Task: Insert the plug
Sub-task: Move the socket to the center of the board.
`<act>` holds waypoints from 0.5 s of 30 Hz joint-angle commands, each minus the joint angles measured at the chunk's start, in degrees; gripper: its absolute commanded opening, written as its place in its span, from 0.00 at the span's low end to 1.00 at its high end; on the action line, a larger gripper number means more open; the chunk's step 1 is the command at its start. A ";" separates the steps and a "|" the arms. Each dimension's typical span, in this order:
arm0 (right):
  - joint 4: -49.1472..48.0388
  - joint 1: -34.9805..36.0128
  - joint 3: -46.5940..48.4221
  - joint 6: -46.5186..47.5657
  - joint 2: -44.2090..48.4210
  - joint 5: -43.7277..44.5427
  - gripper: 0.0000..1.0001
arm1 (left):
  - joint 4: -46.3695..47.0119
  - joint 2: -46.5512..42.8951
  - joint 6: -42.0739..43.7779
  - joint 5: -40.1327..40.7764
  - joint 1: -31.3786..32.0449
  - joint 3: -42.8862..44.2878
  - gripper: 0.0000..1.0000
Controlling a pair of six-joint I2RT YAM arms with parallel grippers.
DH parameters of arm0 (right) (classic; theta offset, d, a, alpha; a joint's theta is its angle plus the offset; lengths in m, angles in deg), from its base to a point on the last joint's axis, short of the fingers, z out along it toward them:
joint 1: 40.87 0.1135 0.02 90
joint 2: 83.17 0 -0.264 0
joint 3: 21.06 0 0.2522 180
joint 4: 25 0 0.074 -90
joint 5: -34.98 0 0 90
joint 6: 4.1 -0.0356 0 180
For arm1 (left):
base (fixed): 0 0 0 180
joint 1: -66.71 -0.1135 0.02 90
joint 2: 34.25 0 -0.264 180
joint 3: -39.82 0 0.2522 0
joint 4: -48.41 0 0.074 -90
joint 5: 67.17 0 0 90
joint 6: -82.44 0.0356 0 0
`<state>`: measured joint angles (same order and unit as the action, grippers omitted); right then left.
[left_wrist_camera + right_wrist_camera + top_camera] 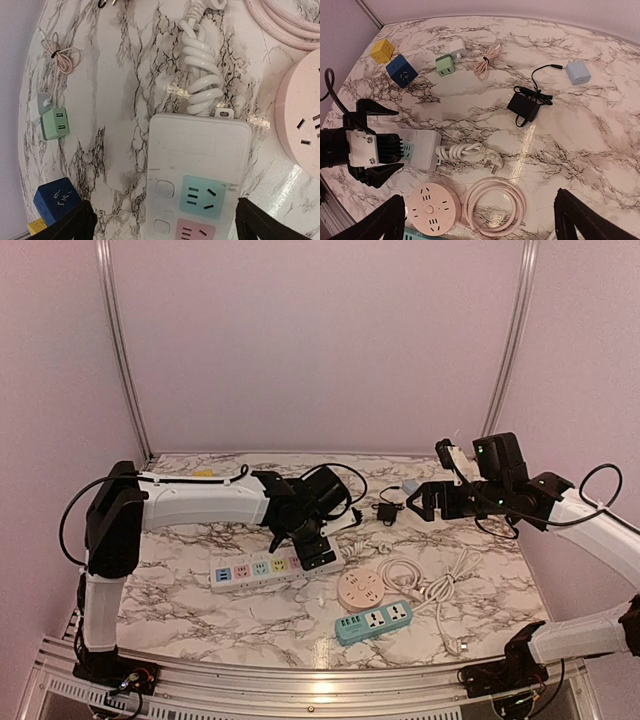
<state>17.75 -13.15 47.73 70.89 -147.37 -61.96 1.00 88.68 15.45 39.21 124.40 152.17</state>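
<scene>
Evidently the socket strip is straddled up front while the plug lies loose farther back.
Left gripper (165,222), jaws spread wide and empty, straddles the cord end of the white power strip (200,165), whose long axis runs left-right in the top view. Beyond it the black adapter plug (386,512), probably the one meant, lies at frame centre just left of the right gripper (412,505). That nearer gripper is also wide and empty, with bare marble tabletop (200,610) around.

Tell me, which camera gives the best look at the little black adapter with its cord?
The right wrist view: the black adapter lies unobstructed, its thin cord clearly traceable. The top external view shows it only as a small dark speck. The left wrist view does not clearly show it.
</scene>
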 commanded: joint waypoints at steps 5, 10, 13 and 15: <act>2.10 0.48 2.56 0.91 0.28 2.84 0.99 | 5.77 -13.93 -10.02 4.41 -2.92 -7.37 0.99; 2.73 0.44 3.64 1.15 -1.43 5.32 0.99 | 11.31 -20.14 -15.11 6.01 -6.22 -13.97 0.99; 3.06 0.48 4.08 0.79 -1.65 9.94 0.99 | 13.30 -22.05 -17.45 12.00 -7.79 -16.40 0.99; 2.91 0.49 4.04 0.68 -1.54 12.58 0.99 | 13.72 -22.77 -19.35 15.04 -9.02 -17.40 0.99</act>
<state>19.78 -13.12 49.15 71.37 -148.88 -56.04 11.08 68.27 1.50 46.93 117.06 136.83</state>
